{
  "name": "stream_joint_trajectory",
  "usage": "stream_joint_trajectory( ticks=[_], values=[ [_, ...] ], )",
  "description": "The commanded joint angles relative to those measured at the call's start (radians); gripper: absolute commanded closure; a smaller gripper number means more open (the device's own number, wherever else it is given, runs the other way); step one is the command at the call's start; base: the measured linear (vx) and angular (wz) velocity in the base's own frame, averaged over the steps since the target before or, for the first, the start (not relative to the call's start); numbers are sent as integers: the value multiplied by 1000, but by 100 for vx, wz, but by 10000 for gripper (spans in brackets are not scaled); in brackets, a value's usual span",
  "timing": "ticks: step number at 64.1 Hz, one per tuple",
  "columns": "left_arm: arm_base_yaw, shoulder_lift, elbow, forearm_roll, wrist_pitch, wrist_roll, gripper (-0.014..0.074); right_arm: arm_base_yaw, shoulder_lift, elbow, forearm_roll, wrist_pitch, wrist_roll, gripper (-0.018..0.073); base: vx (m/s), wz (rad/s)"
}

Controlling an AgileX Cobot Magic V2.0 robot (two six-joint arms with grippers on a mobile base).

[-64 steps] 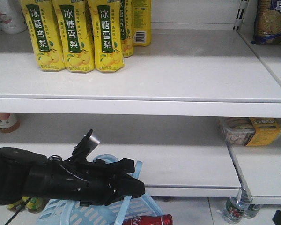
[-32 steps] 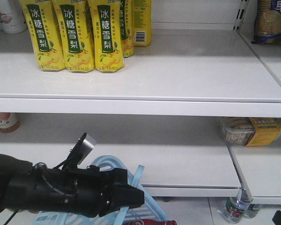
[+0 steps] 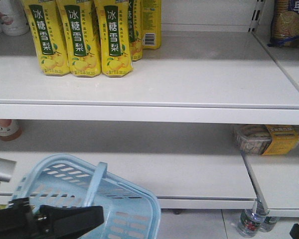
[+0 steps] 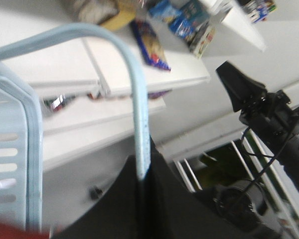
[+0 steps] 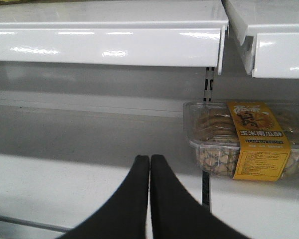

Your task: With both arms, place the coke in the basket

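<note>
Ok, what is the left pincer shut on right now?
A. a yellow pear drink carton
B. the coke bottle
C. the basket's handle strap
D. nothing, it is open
C: in the left wrist view the left pincer is closed around the light blue handle strap of the basket, which sits tilted in the front view.

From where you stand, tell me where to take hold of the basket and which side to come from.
Take the basket by its strap handle, probably best near the top of the arch, coming from the robot's own side. The strap is thin and stands free of the slotted walls, so jaws can close across it; the left gripper is shut on it this way.
</note>
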Motion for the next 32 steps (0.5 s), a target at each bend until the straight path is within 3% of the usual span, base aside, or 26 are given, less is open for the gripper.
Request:
stream_joint_trajectory(
  ticks=[1,6,13,18,32],
  values=[
    [10,-103,-25,38,-24,60,603,-5,4,-27,36,-6,-2,569,0,0],
    [10,-158,-25,119,-82,39,603,-5,4,-27,36,-6,-2,569,0,0],
    [10,-212,-24,248,-172,-64,603,-5,4,-27,36,-6,-2,569,0,0],
    [10,-238,-24,369,-238,-183,603,-5,4,-27,36,-7,-2,569,0,0],
    [13,-251,27,849,-406,-587,603,-5,4,-27,36,-7,-2,569,0,0]
  ],
)
